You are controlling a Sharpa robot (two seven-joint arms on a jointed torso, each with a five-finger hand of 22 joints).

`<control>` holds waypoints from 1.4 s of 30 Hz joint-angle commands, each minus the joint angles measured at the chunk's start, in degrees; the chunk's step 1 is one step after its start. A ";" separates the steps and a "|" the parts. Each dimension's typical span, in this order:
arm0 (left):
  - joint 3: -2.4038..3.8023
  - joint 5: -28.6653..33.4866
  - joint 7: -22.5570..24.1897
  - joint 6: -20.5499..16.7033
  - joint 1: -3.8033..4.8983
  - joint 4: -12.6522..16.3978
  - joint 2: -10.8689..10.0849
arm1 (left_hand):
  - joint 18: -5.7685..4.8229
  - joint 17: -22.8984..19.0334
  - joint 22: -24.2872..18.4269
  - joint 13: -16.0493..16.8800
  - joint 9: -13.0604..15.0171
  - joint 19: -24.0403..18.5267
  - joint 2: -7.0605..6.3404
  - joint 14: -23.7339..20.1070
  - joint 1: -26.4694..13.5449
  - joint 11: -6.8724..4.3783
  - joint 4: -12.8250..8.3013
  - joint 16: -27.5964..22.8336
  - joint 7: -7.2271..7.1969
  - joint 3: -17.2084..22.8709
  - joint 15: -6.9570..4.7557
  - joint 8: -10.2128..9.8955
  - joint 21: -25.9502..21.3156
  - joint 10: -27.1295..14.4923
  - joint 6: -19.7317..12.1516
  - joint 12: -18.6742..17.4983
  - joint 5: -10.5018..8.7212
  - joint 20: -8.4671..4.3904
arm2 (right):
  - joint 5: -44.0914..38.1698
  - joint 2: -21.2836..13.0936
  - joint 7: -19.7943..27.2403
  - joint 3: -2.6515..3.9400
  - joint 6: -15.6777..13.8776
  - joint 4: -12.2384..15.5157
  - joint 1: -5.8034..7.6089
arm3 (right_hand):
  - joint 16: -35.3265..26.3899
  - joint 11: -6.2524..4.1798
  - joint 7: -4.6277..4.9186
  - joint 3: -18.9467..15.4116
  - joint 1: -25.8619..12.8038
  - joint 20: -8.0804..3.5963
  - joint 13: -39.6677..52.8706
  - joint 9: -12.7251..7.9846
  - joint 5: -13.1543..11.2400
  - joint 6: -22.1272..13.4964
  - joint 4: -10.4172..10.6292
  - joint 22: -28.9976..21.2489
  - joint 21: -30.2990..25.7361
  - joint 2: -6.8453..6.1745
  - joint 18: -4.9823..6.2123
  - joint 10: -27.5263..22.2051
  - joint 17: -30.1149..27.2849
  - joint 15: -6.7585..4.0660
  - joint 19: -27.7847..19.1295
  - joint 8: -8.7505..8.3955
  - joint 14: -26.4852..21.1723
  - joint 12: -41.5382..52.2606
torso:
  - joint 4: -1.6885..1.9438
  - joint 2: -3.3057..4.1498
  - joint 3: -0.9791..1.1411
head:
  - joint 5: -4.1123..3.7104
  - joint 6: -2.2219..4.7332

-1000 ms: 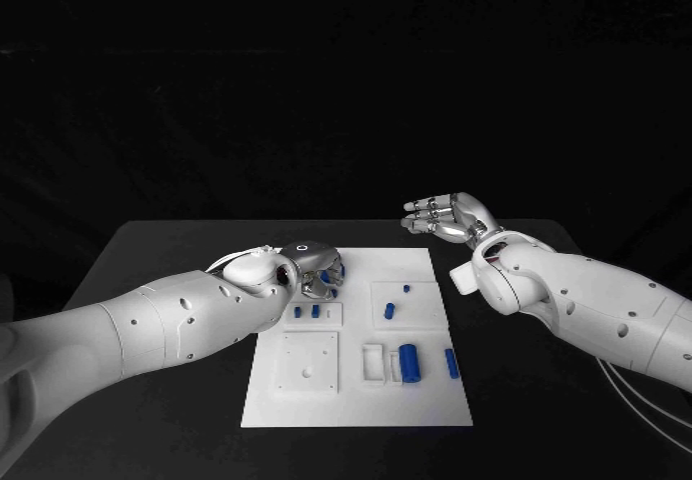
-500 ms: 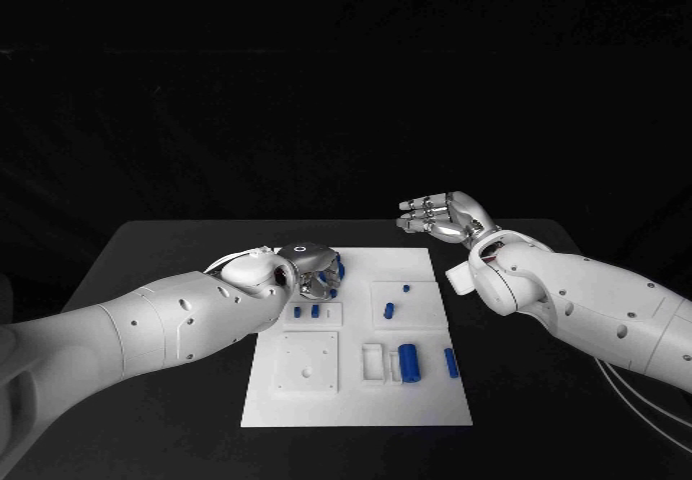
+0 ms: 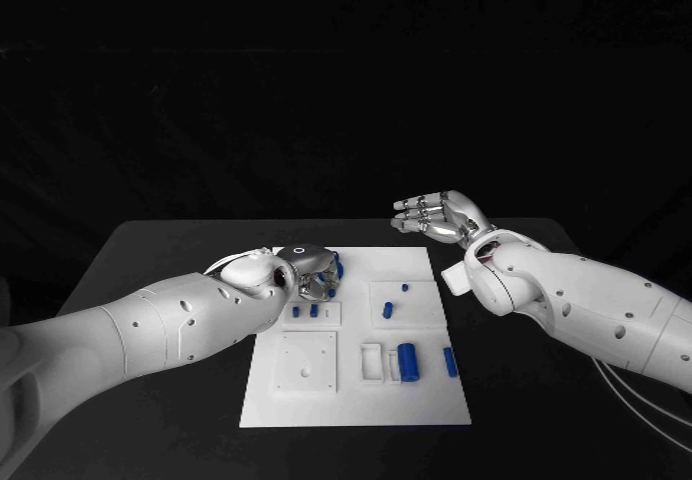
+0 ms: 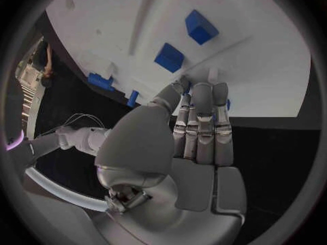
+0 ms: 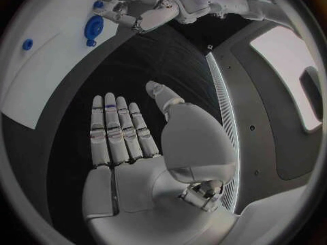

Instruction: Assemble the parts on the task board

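Note:
The white task board [image 3: 433,400] lies in the middle of the black table. My left hand [image 3: 307,271] is low over its far left part, fingers held together and pressed down around a blue part [image 3: 335,268]. In the left wrist view the fingertips [image 4: 201,90] touch the board [image 4: 272,65], and blue [image 4: 185,86] peeks out beside them. My right hand [image 3: 440,218] is raised beyond the board's far right corner, holding nothing. Its fingers [image 5: 116,130] are close together and gently curled.
Other blue parts on the board: two small pegs [image 3: 306,311], a slanted piece [image 3: 389,310], a small one [image 3: 407,289], a thick cylinder [image 3: 410,362] and a thin bar [image 3: 451,362]. A white square plate [image 3: 309,365] sits at the near left. Bare black table [image 3: 159,250] surrounds the board.
My right hand has drifted slightly left and up. My left hand has stayed almost still over the same spot of the board.

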 commanded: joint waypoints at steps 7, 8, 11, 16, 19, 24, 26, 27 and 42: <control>0.03 0.56 0.67 2.46 -0.36 -0.76 0.74 | 1.02 -0.36 1.17 -0.09 -0.06 -0.03 -0.44 0.16 -0.57 0.25 1.07 0.06 -0.51 0.33 0.09 -0.28 -0.32 -2.12 -1.42 -0.19 -0.45 0.08 | -0.70 -0.08 0.74 0.03 0.64 0.62 0.01 | -0.29 -0.10 0.02 -0.01 -0.27 0.19 -0.06 -0.04 0.45 -0.07 -0.13 -0.09 0.04 0.18 -0.03 -0.32 -0.07 0.10 -0.40 -0.30 -0.33 -0.19 | -0.05 -0.02 -0.01 | -0.16 -0.12; 0.03 0.60 0.72 2.60 -0.39 -0.81 0.79 | 1.01 -0.35 1.18 -0.09 -0.06 0.00 -0.43 0.20 -0.52 0.16 1.16 0.14 -0.53 0.38 0.06 -0.28 -0.35 -2.13 -1.44 -0.19 -0.41 0.07 | -0.70 -0.09 0.74 0.03 0.66 0.64 0.01 | -0.29 -0.10 0.02 -0.01 -0.27 0.19 -0.06 -0.04 0.45 -0.07 -0.13 -0.09 0.04 0.18 -0.03 -0.32 -0.07 0.10 -0.40 -0.30 -0.33 -0.19 | -0.06 -0.01 -0.01 | -0.18 -0.12; 0.03 0.79 0.81 3.00 -0.50 -1.05 0.96 | 0.99 -0.33 1.20 -0.09 -0.05 0.09 -0.22 0.25 -0.59 0.14 1.49 0.29 -0.52 0.48 0.03 -0.27 -0.37 -2.13 -1.21 -0.19 -0.50 0.04 | -0.71 -0.13 0.72 0.03 0.69 0.78 0.01 | -0.30 -0.10 0.00 0.02 -0.24 0.19 -0.06 -0.03 0.53 0.06 -0.17 -0.09 0.05 0.23 -0.03 -0.31 -0.08 0.11 -0.40 -0.29 -0.35 -0.18 | 0.05 -0.01 -0.04 | -0.24 -0.12; 0.03 1.19 1.01 3.40 -0.56 -1.32 1.04 | 0.92 -0.55 1.19 -0.09 -0.06 0.26 -0.27 0.02 -0.51 0.29 3.40 0.59 -0.07 0.82 0.16 -0.28 -0.97 -2.26 -1.11 -0.19 -0.66 0.13 | -0.72 -0.15 0.73 0.03 0.70 0.94 0.00 | -0.30 -0.10 0.00 0.02 -0.24 0.19 -0.06 -0.03 0.53 0.06 -0.17 -0.09 0.05 0.23 -0.03 -0.31 -0.08 0.11 -0.40 -0.29 -0.35 -0.18 | 0.07 -0.05 -0.02 | -0.28 -0.21; 0.03 1.42 1.11 3.48 -0.57 -1.39 1.10 | 0.92 -0.55 1.17 -0.09 -0.06 0.35 -0.19 0.14 -0.53 0.28 3.67 0.68 0.03 0.90 0.16 -0.29 -1.01 -2.22 -1.07 -0.19 -0.67 0.12 | -0.76 -0.12 0.72 0.03 0.72 0.99 0.00 | -0.30 -0.10 0.00 0.02 -0.24 0.19 -0.06 -0.03 0.53 0.06 -0.17 -0.09 0.05 0.23 -0.03 -0.31 -0.08 0.11 -0.40 -0.29 -0.35 -0.18 | 0.07 -0.02 -0.03 | -0.30 -0.18; 0.03 1.57 1.13 3.87 -0.58 -1.38 1.15 | 0.94 -0.53 1.26 -0.09 -0.03 0.70 -0.04 0.44 -0.14 0.05 4.38 1.00 0.12 1.37 0.04 -0.24 -0.98 -1.13 -0.68 -0.19 -0.63 0.03 | -0.83 -0.08 0.71 0.03 0.76 0.98 0.00 | -0.29 -0.12 0.01 0.23 -0.27 0.18 -0.06 -0.03 0.65 0.08 -0.27 -0.09 0.04 0.25 -0.03 -0.33 -0.07 0.10 -0.42 -0.30 -0.35 -0.19 | 0.06 -0.03 -0.05 | -0.32 -0.27; 0.03 1.60 1.12 4.16 -0.58 -1.38 1.14 | 0.93 -0.42 1.30 -0.08 -0.03 0.84 0.10 0.60 0.01 -0.09 4.52 1.31 0.19 1.53 -0.03 -0.23 -0.78 -0.40 -0.13 -0.19 -0.59 -0.05 | -0.86 -0.07 0.72 0.03 0.77 0.95 0.00 | -0.29 -0.12 0.01 0.23 -0.27 0.18 -0.06 -0.03 0.65 0.08 -0.27 -0.09 0.04 0.25 -0.03 -0.33 -0.07 0.10 -0.42 -0.30 -0.35 -0.19 | 0.05 -0.04 -0.05 | -0.32 -0.27; 0.03 1.61 1.12 4.28 -0.58 -1.38 1.13 | 0.92 -0.36 1.32 -0.08 -0.02 0.90 0.21 0.68 0.08 -0.16 4.58 1.46 0.21 1.58 -0.06 -0.20 -0.68 0.02 0.16 -0.19 -0.57 -0.08 | -0.87 -0.07 0.72 0.03 0.77 0.94 0.00 | -0.29 -0.12 0.01 0.23 -0.27 0.18 -0.06 -0.03 0.65 0.08 -0.27 -0.09 0.04 0.25 -0.03 -0.33 -0.07 0.10 -0.42 -0.30 -0.35 -0.19 | 0.06 -0.06 -0.05 | -0.34 -0.29; 0.04 2.12 1.20 3.36 -0.59 -1.43 0.99 | 1.19 -0.13 1.32 -0.03 0.05 0.17 2.39 0.78 1.90 -1.05 3.68 2.77 0.53 -0.79 -0.06 -0.22 2.12 5.74 5.38 -0.18 -0.48 -0.20 | -1.33 0.13 0.98 0.03 0.74 0.60 -0.01 | -0.30 -0.17 -0.04 1.08 -0.59 0.16 -0.07 -0.02 0.84 0.45 -0.61 -0.10 0.03 0.18 -0.03 -0.25 -0.07 0.03 -0.34 -0.28 -0.31 -0.21 | 0.03 -0.01 -0.06 | -0.25 -0.20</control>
